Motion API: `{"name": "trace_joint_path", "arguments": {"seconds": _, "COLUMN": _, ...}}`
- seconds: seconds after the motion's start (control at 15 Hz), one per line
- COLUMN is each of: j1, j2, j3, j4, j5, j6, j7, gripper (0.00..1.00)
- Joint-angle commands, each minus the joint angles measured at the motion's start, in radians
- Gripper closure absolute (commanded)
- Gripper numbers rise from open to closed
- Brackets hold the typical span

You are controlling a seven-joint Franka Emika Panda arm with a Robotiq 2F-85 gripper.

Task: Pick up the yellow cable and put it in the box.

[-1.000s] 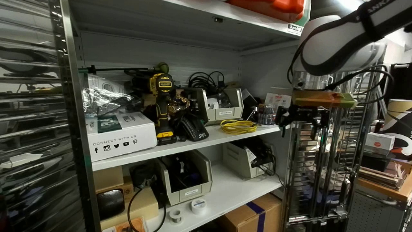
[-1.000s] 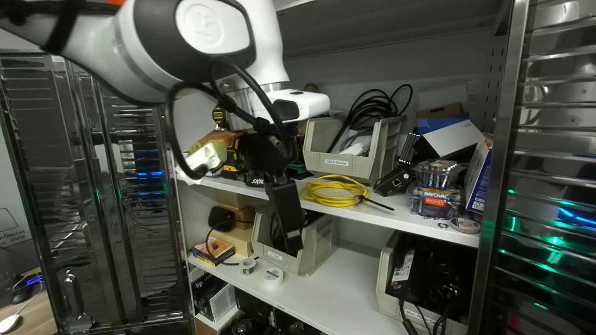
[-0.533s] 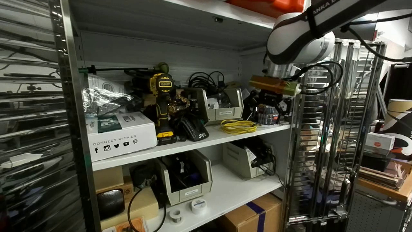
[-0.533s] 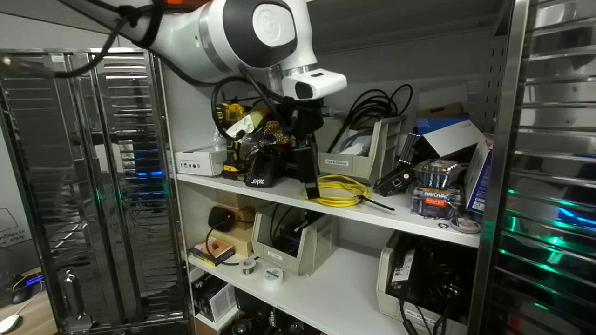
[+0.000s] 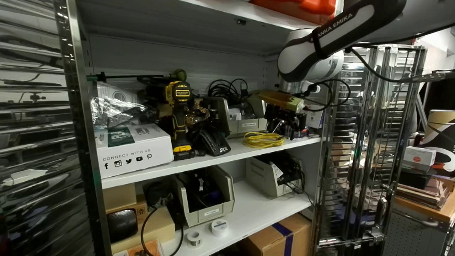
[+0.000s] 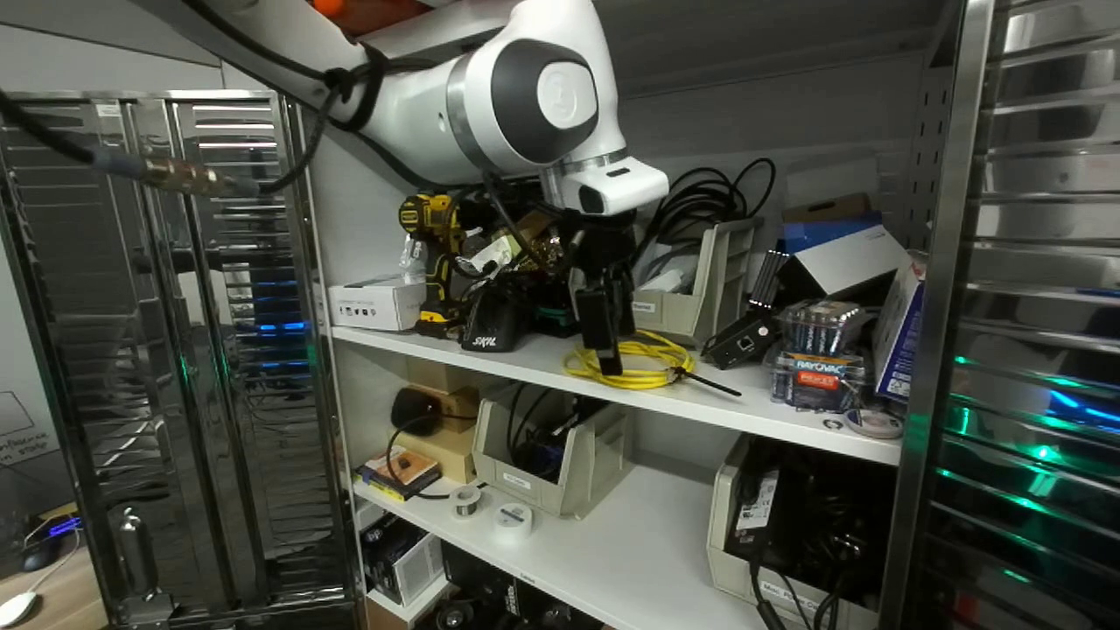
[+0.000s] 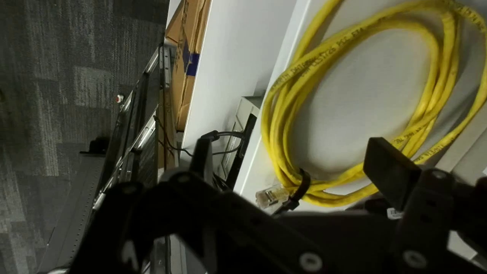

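Observation:
The yellow cable [image 5: 263, 144] lies coiled on the middle shelf, near the front edge, in both exterior views [image 6: 647, 379]. In the wrist view the cable [image 7: 276, 137] fills the upper right, with a black tie and clear plug at its near end. My gripper [image 5: 282, 129] hangs over the shelf close to the cable; in an exterior view [image 6: 612, 350] it overlaps the coil. In the wrist view its fingers [image 7: 293, 160] are wide apart and empty, one toward the shelf edge, one over the coil's far side. The whitish open box [image 5: 245, 125] [image 6: 678, 311], labelled and holding black cables, stands right behind the cable.
A black SKIL charger [image 6: 490, 319], a yellow drill [image 5: 181, 96] and a white carton [image 5: 138, 153] stand along the shelf. A black adapter [image 6: 744, 339] and battery packs [image 6: 818, 372] are on the other side. A higher shelf [image 5: 213, 17] is above. More bins [image 5: 206, 209] stand below.
The arm has moved from outside the cabinet in over the middle shelf, bringing the gripper close to the cable. The cable and the box have not moved.

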Motion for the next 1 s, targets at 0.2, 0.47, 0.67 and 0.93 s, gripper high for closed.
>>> {"name": "trace_joint_path", "arguments": {"seconds": 0.2, "j1": 0.036, "j2": 0.078, "j3": -0.040, "j4": 0.102, "j5": 0.018, "j6": -0.042, "j7": 0.012, "gripper": 0.13}}
{"name": "trace_joint_path", "arguments": {"seconds": 0.47, "j1": 0.037, "j2": 0.074, "j3": -0.032, "j4": 0.099, "j5": 0.047, "j6": -0.080, "j7": -0.042, "gripper": 0.47}}
{"name": "trace_joint_path", "arguments": {"seconds": 0.67, "j1": 0.041, "j2": 0.068, "j3": -0.031, "j4": 0.087, "j5": 0.046, "j6": -0.114, "j7": -0.092, "gripper": 0.70}}
{"name": "trace_joint_path", "arguments": {"seconds": 0.93, "j1": 0.054, "j2": 0.045, "j3": -0.043, "j4": 0.072, "j5": -0.001, "j6": -0.161, "j7": -0.093, "gripper": 0.90}}
